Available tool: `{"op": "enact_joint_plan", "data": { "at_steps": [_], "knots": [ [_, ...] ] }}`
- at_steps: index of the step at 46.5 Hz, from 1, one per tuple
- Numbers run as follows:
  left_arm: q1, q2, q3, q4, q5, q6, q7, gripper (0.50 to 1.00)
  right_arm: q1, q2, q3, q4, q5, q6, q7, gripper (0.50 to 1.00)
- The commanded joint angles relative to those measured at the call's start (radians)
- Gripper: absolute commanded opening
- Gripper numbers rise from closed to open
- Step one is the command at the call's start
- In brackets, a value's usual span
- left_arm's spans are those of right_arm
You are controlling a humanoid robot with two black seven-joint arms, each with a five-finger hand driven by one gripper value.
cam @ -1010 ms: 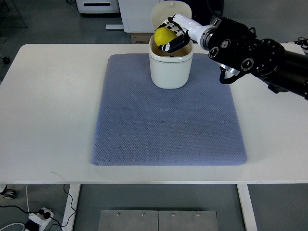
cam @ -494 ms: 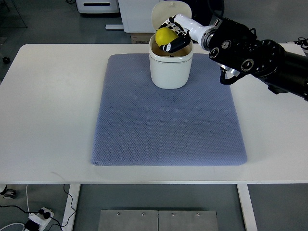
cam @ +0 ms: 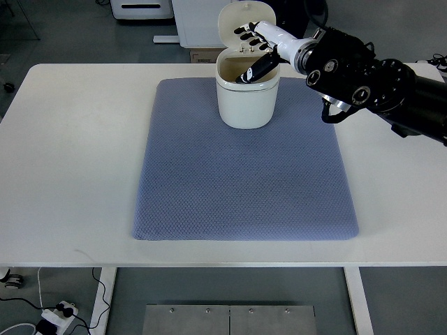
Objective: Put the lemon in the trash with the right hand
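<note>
One white table [cam: 70,153], smooth rectangular top, no readable writing anywhere. One blue-grey mat [cam: 244,181], woven texture, rounded corners, lying mid-table. One black right arm [cam: 377,77] entering from the right edge, glossy jointed housings. One white bin [cam: 247,98], rounded plastic tub on the mat's far edge, lid [cam: 241,17] flipped up at its far side. One right hand [cam: 255,50], white with black fingertips, over the bin's mouth, fingers spread, holding nothing. Lemon not visible; bin's bottom is out of view, cannot tell whether it lies there.
</note>
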Motion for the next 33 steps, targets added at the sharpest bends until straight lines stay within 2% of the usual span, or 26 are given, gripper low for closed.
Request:
{"op": "enact_joint_plan", "data": {
  "at_steps": [1, 16, 33],
  "knots": [
    [0.0, 0.0, 0.0, -0.001, 0.0, 0.0, 0.0, 1.0, 0.0, -0.001, -0.001, 0.002, -0.003, 0.001, 0.001, 0.608],
    [0.0, 0.0, 0.0, 0.001, 0.0, 0.0, 0.0, 1.0, 0.014, -0.014, -0.002, 0.005, -0.003, 0.029, 0.001, 0.504],
    [0.0, 0.0, 0.0, -0.001, 0.0, 0.0, 0.0, 1.0, 0.032, -0.178, -0.001, 0.021, -0.006, 0.099, 0.001, 0.514]
  ]
}}
